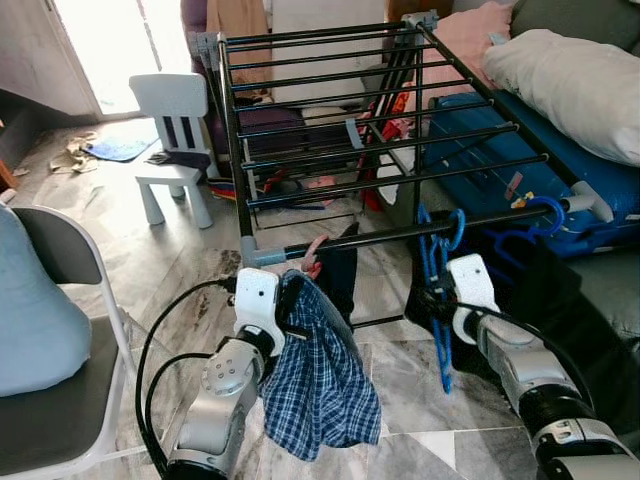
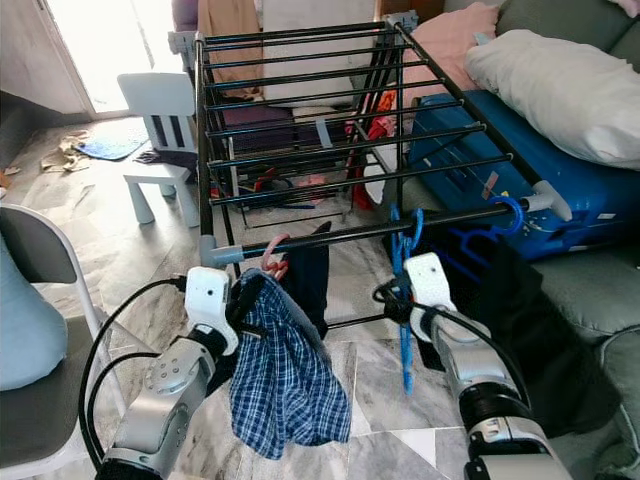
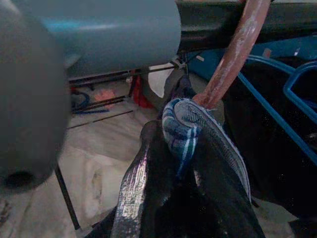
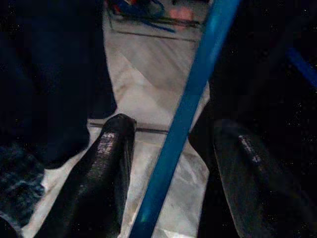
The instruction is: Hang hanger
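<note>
The drying rack (image 1: pixel 330 75) has matt black metal bars with grey plastic joints. A soft woven plaid cloth (image 1: pixel 318 375) hangs at lower centre. The blue hanger (image 1: pixel 440 290) looks like smooth plastic. The floor (image 1: pixel 180 250) is glossy veined marble. The suitcase (image 1: pixel 480 150), right, is shiny hard plastic.

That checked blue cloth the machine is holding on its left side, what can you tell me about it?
The checked cloth is a soft woven garment in dark blue and white plaid, hanging limp in loose folds. Its top is bunched on a pinkish hanger, whose hook sits at the front bar of the black drying rack. The left gripper is shut on the gathered fabric just below that hook. The lower part dangles free above the marble floor, beside a dark garment.
</note>
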